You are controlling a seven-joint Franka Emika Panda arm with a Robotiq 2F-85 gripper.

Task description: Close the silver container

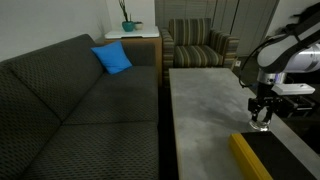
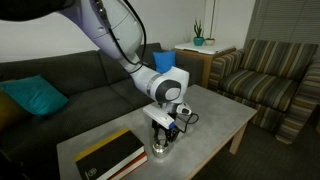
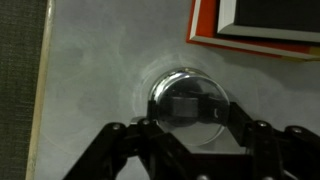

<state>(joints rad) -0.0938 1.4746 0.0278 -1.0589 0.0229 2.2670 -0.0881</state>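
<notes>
The small silver tin (image 3: 188, 100) lies flat on the grey table (image 3: 90, 70), right between the fingers (image 3: 120, 140) of my gripper (image 3: 190, 128). They are still fairly wide apart and seem to touch its rim on both sides. I judge it very light, stiff and slippery, so it may slide away; the round side wall is the place to hold. The stack of books (image 3: 250, 30) lies beyond the fingertips, apart, not in my way.
</notes>
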